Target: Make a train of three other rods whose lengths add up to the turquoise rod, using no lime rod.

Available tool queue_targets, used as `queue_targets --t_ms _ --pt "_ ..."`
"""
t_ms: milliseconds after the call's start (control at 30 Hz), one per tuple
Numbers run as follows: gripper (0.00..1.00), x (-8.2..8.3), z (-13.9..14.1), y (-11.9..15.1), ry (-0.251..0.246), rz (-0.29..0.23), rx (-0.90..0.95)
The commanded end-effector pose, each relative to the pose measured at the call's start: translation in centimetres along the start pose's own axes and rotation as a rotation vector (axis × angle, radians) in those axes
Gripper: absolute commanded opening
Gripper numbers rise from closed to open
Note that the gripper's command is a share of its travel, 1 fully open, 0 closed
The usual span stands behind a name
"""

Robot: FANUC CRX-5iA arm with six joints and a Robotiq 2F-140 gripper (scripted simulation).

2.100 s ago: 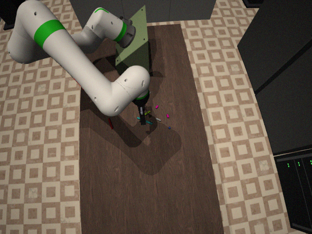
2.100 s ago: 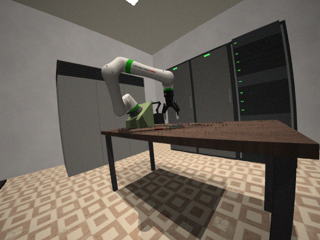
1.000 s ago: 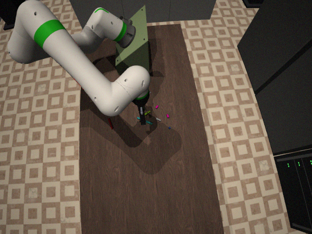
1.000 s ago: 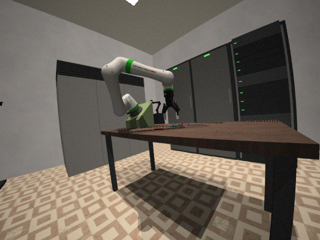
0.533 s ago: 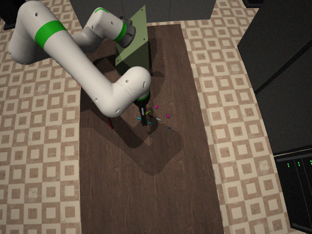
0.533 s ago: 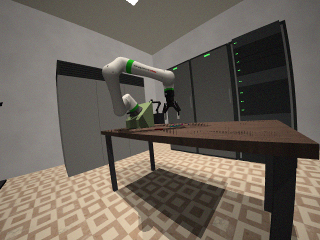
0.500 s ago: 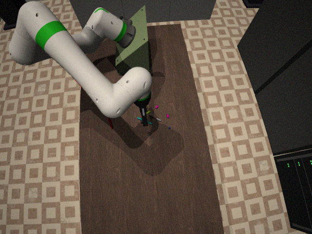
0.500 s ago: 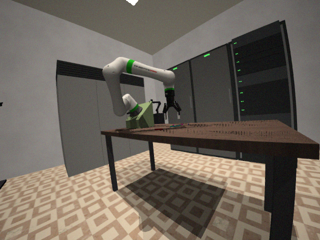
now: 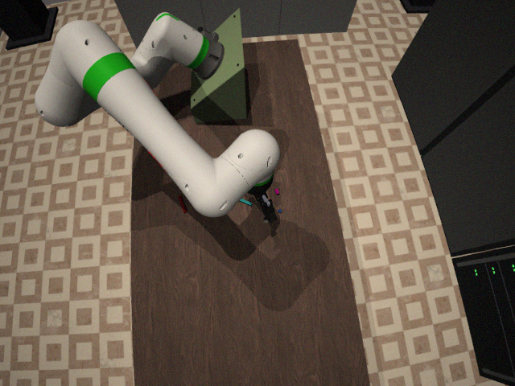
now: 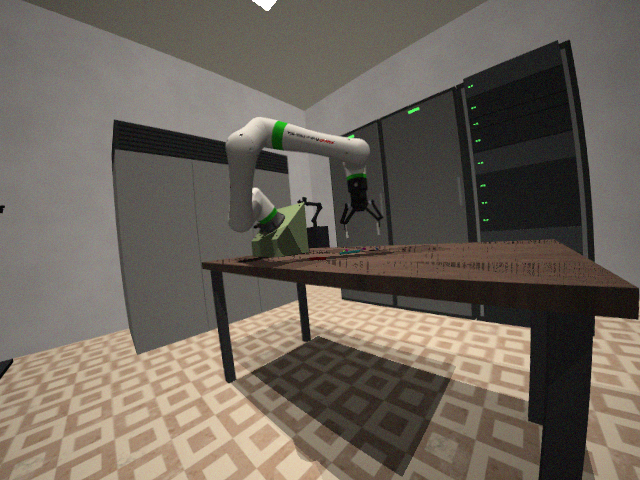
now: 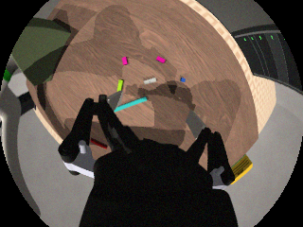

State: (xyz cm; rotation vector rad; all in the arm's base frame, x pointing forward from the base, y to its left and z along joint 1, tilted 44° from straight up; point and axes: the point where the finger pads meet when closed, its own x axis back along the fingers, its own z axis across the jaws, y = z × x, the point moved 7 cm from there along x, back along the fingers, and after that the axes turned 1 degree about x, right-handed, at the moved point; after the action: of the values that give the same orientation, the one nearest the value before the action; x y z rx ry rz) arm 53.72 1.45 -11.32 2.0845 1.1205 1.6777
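The long thin turquoise rod (image 11: 131,105) lies flat on the brown wooden table (image 11: 208,57), just beyond the left finger of the black claw (image 11: 151,120), its near end hidden behind that finger. Farther out lie two short magenta rods (image 11: 125,61) (image 11: 161,60), one lime rod (image 11: 120,85), one pale grey rod (image 11: 150,79) and one tiny blue rod (image 11: 184,79); a dark red rod (image 11: 98,144) is barely discernible in shadow beside the left finger. The claw hangs above them spread wide, gripping nothing.

From above, the white arm (image 9: 166,137) covered most of the rods near the turquoise rod (image 9: 245,202), leaving about half of that rod, a magenta rod and the blue rod exposed (a red rod (image 9: 182,204) also peeked out beside the arm). In the exterior view the rods by the turquoise rod were too small to separate.
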Motion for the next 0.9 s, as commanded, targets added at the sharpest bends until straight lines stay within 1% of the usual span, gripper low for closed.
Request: queue_targets --t_ms 0,33,67,233,867 --pt "1.00 -0.1 2.9 -1.0 -0.018 0.006 0.138" --pt "1.00 -0.1 2.9 -1.0 -0.018 0.006 0.138" --pt "1.00 -0.2 4.3 -1.6 -0.019 0.007 0.215" --pt "1.00 -0.3 6.6 -2.9 -0.019 0.009 0.340" --pt "1.00 -0.3 6.7 -2.9 -0.019 0.009 0.345"
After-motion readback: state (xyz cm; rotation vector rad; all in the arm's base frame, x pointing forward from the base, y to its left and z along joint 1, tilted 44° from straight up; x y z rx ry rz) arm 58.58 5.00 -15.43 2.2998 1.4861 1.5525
